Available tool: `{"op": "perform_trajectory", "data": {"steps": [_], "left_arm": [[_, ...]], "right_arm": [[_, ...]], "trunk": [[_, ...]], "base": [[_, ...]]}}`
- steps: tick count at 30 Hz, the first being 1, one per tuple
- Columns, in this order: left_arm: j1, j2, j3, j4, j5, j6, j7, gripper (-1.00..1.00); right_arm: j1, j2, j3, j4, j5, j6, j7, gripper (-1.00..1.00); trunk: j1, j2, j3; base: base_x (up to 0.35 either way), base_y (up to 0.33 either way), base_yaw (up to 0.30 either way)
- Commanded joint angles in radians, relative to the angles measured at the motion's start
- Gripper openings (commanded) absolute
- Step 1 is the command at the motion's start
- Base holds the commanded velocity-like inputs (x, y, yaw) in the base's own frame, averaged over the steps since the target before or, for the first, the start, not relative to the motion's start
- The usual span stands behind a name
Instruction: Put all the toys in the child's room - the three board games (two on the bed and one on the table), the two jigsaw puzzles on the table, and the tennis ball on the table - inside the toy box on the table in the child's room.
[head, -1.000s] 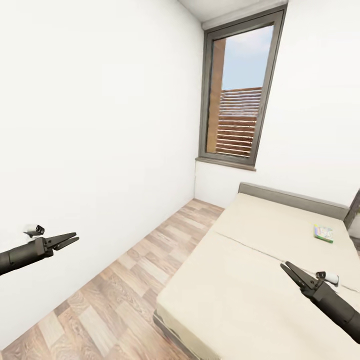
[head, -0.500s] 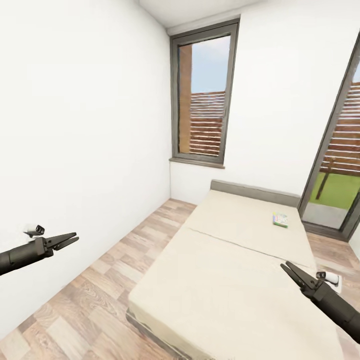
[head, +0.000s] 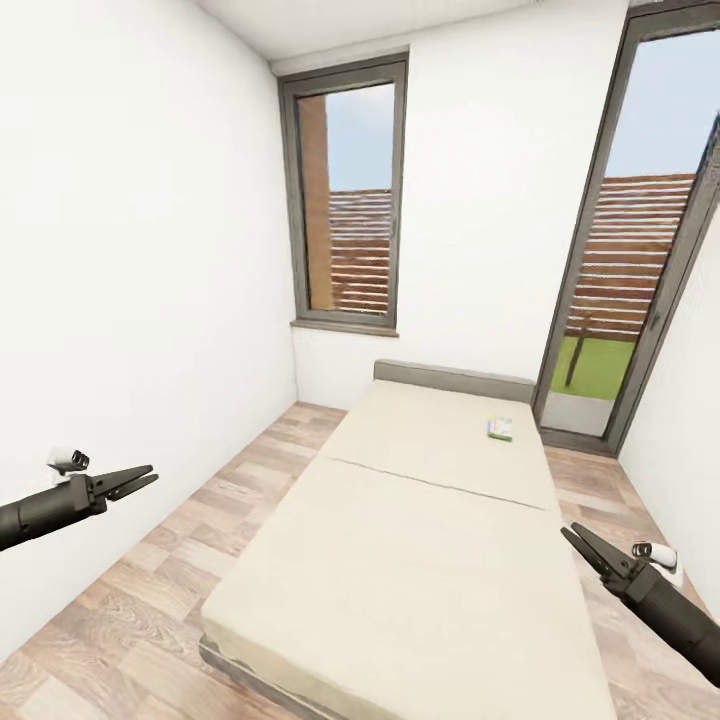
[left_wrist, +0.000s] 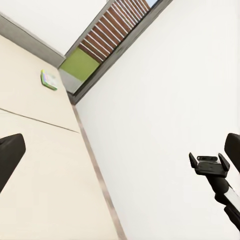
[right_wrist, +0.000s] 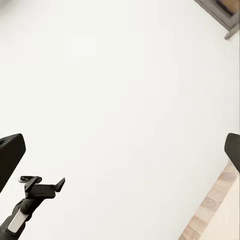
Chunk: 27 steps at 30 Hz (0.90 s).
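The bed (head: 420, 540), with a plain beige mattress and a grey headboard (head: 452, 380), runs away from me in the head view. One board game (head: 500, 427), a small white-blue flat box with a green edge, lies near the headboard on the bed's right side. It is also in the left wrist view (left_wrist: 48, 79). My left gripper (head: 140, 478) hangs open over the floor left of the bed. Over the bed's near right corner, my right gripper (head: 575, 537) is open too. Both hold nothing and are far from the game.
A white wall (head: 130, 250) closes the left side, with a strip of wood floor (head: 150, 600) between it and the bed. A tall window (head: 345, 200) stands behind the headboard. A glass door (head: 640, 250) is at the back right.
The view has swung right, so the bed now sits in the middle and the glass door has come into sight. Both arms keep the same pose.
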<state>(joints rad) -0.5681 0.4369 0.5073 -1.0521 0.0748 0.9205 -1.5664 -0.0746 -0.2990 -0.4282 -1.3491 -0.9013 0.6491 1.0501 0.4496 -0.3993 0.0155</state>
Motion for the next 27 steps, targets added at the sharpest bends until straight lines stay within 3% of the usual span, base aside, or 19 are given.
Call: {"op": "perform_trajectory", "data": {"steps": [1,13,27], "left_arm": [[0.0,0.0,0.0,0.0,-0.001,0.011,-0.004,1.0],[0.0,0.0,0.0,0.0,-0.002,0.011,-0.004,1.0],[0.001,-0.007,0.0,0.001,-0.006,0.002,-0.004,1.0]], "right_arm": [[-0.001,0.0,0.0,0.001,-0.005,0.007,0.0,1.0],[-0.002,0.001,0.0,0.011,-0.005,0.007,-0.005,1.0],[-0.01,0.001,-0.003,0.107,-0.005,0.007,-0.012,1.0]], "trunk": [[0.0,-0.001,0.0],[0.0,-0.001,0.01],[0.0,-0.001,0.021]], "base": [[-0.001,-0.096,-0.276],[0.0,-0.095,-0.276],[0.0,-0.196,-0.274]]}}
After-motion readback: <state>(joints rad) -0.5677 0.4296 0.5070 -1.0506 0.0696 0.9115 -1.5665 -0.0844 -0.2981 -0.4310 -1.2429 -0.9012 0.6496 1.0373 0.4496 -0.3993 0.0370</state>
